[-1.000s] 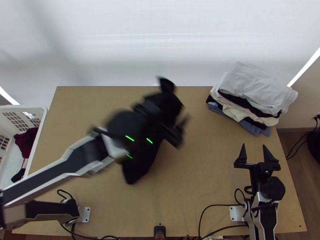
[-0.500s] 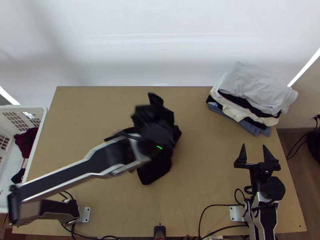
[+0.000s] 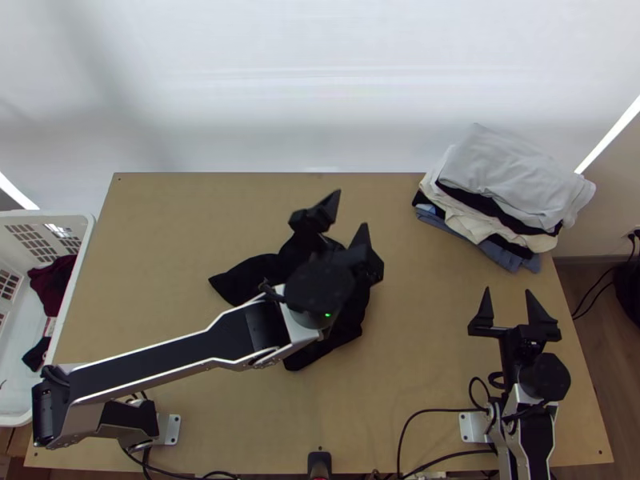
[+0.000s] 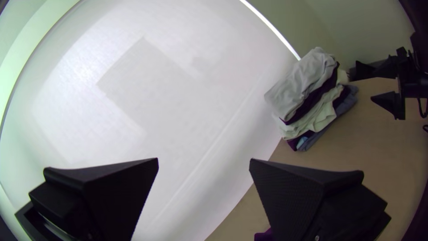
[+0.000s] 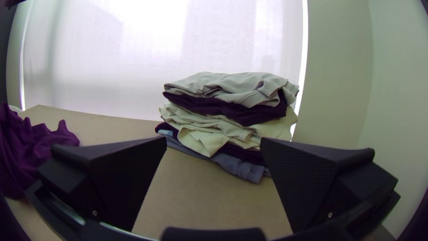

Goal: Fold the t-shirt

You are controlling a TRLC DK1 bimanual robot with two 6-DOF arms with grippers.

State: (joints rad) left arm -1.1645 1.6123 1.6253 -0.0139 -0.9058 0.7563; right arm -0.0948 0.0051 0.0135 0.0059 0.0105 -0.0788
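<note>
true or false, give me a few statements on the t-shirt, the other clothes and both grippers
1. The black t-shirt lies bunched on the table. True.
2. The jaws of the left gripper are clamped on the t-shirt. False: they stand wide apart, with no cloth between them.
3. A light grey garment lies on top of the pile of clothes. True.
4. The dark red cloth lies on that pile. False: it is in the white basket at the table's left side.
5. The jaws of the right gripper are open. True.
</note>
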